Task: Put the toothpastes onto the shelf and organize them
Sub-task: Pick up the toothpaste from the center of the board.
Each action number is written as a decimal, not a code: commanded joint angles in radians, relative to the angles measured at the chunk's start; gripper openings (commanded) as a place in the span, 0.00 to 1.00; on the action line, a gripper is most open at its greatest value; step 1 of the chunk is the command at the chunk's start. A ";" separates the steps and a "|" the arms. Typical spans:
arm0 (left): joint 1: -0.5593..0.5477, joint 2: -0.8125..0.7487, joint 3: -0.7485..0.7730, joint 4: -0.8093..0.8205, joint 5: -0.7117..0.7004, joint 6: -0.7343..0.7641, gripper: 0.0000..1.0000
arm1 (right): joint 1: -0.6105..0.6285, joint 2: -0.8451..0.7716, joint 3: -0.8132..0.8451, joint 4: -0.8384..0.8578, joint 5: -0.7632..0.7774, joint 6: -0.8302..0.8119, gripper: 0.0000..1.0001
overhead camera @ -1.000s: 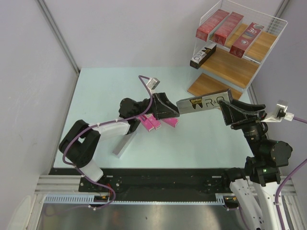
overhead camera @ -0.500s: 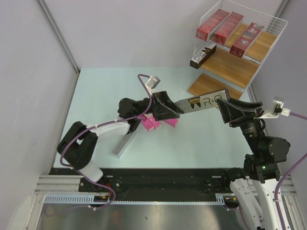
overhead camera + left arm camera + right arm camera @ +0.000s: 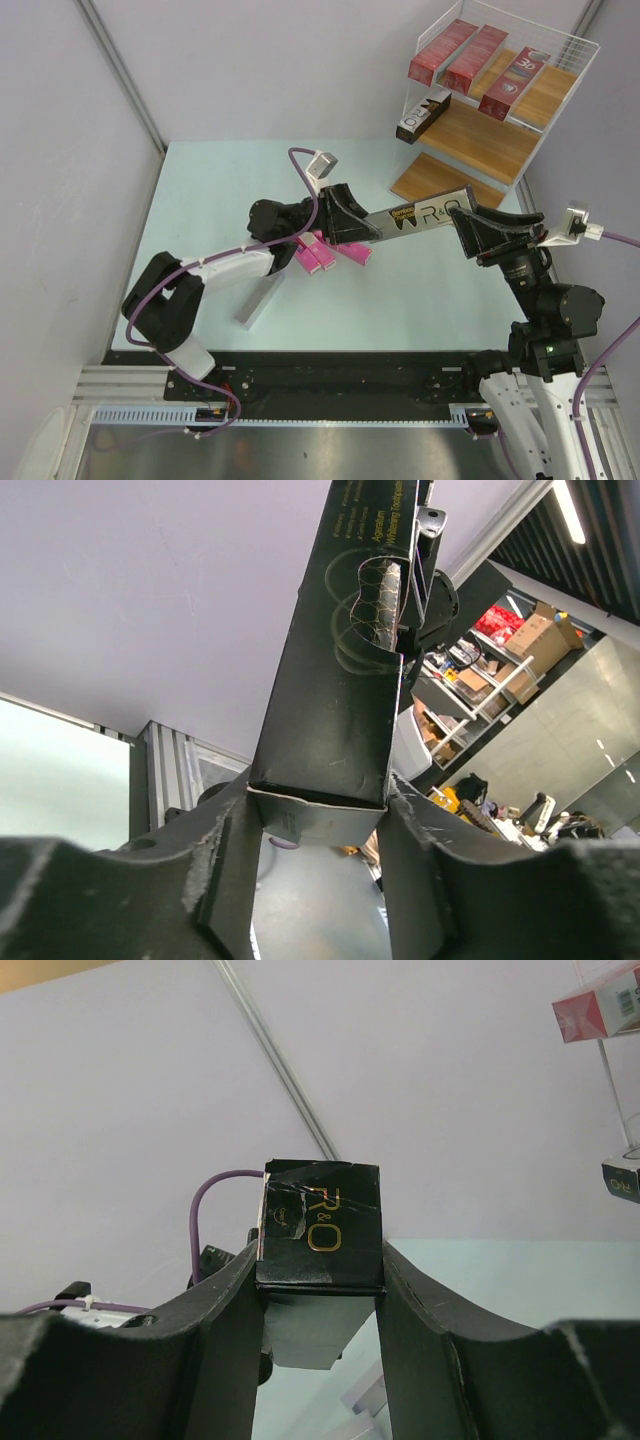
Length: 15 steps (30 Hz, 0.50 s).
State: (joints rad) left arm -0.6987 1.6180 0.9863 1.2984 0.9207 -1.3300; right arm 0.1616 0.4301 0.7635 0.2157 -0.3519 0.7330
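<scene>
Two arms (image 3: 230, 268) stretched inward, left fingers (image 3: 225, 865), right fingers (image 3: 225, 1310), clamping silver-grey carton (image 3: 425, 213)

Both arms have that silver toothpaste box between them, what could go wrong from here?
Both sets of jaws clamp the silver carton at opposite ends; if either arm moves before one releases, it could buckle or tear. The pink cartons lie beneath the left arm and might get knocked.

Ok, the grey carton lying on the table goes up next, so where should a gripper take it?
Probably take the grey carton across its narrow width, straight down from above, close to its near end. It lies flat, long and slim, and the left arm crosses above its far end.
</scene>
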 commanded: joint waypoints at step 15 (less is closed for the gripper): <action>-0.012 -0.015 0.045 0.427 -0.008 0.006 0.13 | 0.000 -0.024 0.039 -0.076 0.080 -0.067 0.52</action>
State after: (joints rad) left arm -0.7002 1.6215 0.9863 1.2953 0.9215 -1.3285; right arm 0.1616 0.4191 0.7639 0.1841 -0.3328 0.7288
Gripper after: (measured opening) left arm 0.463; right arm 0.483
